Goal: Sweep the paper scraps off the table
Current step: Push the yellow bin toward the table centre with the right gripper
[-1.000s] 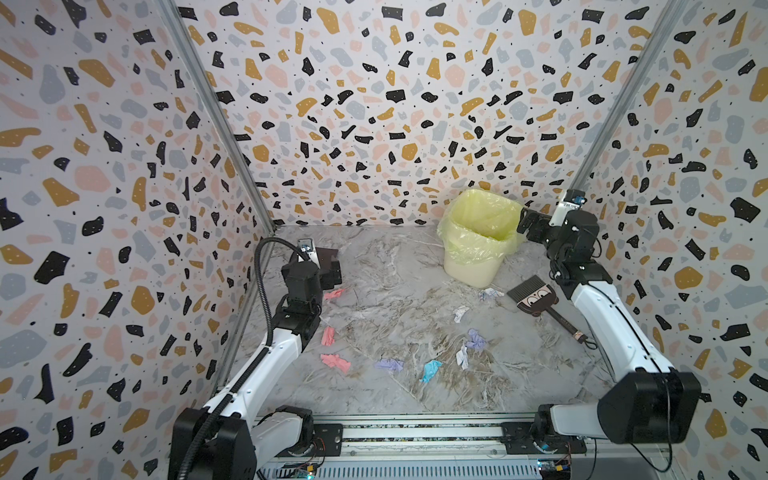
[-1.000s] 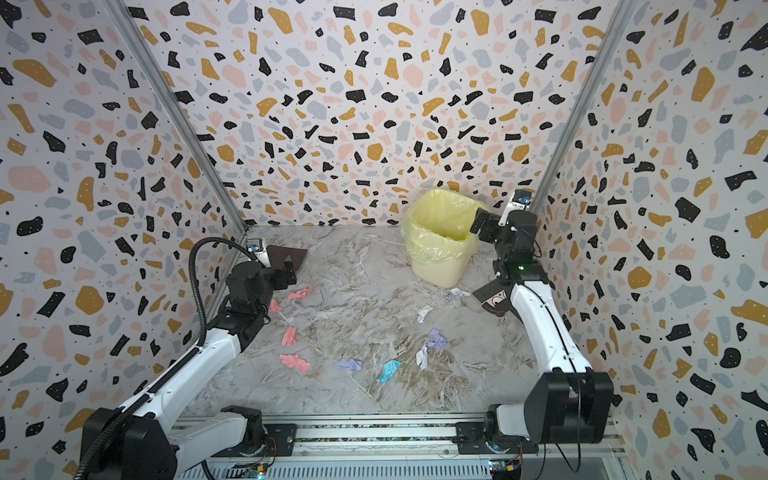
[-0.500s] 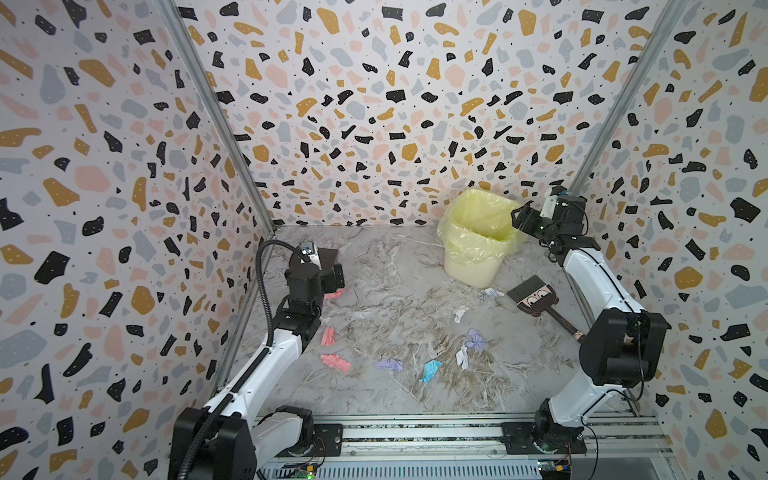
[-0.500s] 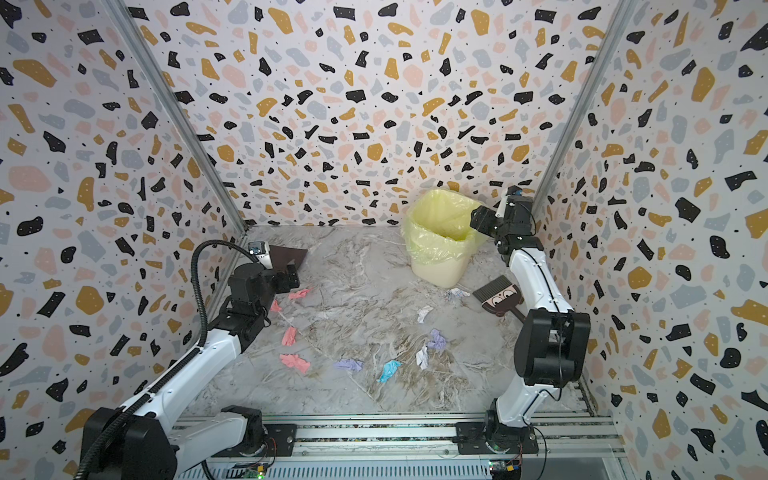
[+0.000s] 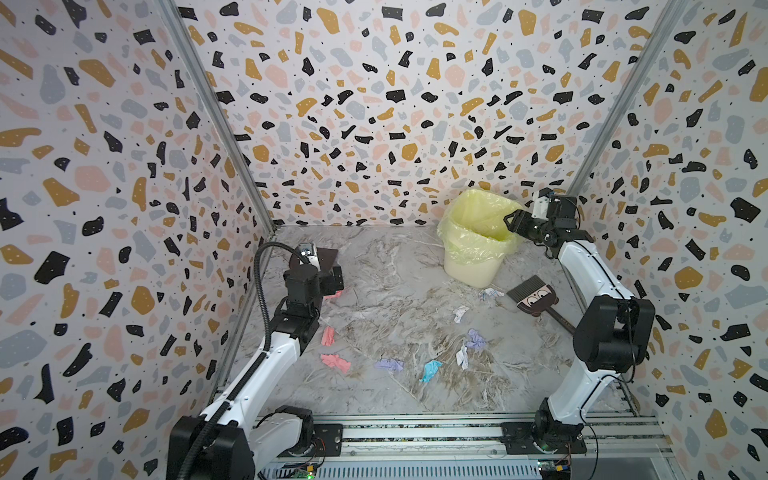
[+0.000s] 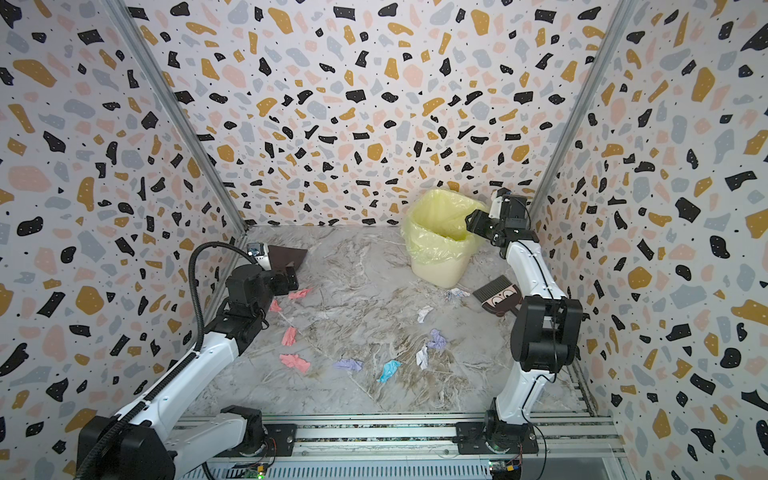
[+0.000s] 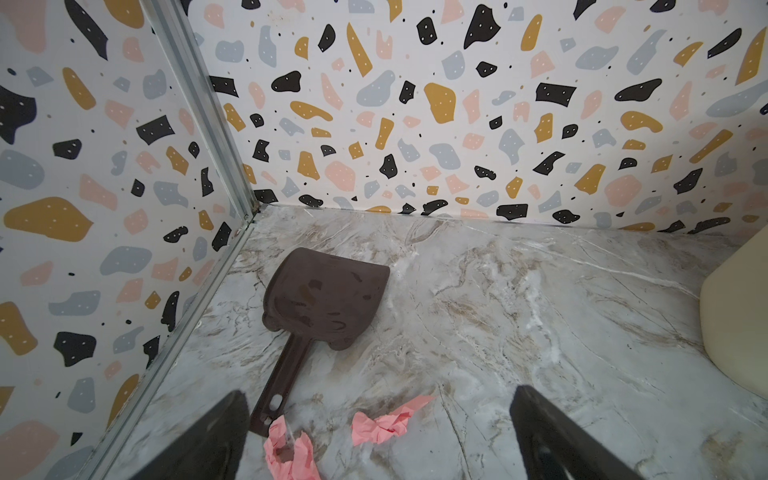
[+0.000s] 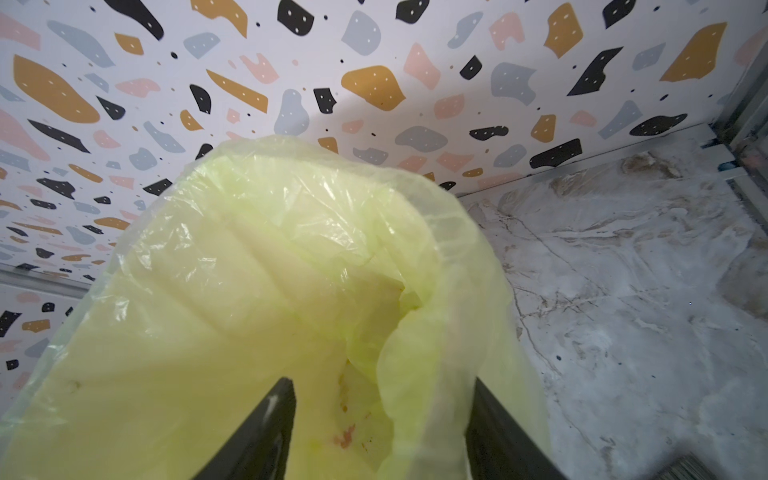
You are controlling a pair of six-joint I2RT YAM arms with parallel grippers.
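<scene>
Hovering well above the counter at the left of both top views, the left tool [image 7: 378,392] is held fully open and empty over the end of the dustpan [image 7: 328,295] handle, apparently so that it can be picked up. The right tool [image 8: 381,380] is set half open astride the rim of the bin [image 5: 473,266] at upper right, with nothing gripped, probably to steady it. The paper scraps [image 5: 334,361] are seen strewn across the lower middle of the counter [image 5: 395,257]. The brush [image 5: 534,297] is unused beside the bin.

The left arm half hides the dustpan [image 5: 326,258] — its pincer [image 5: 336,279] covers part of a pink scrap [image 5: 335,294].
</scene>
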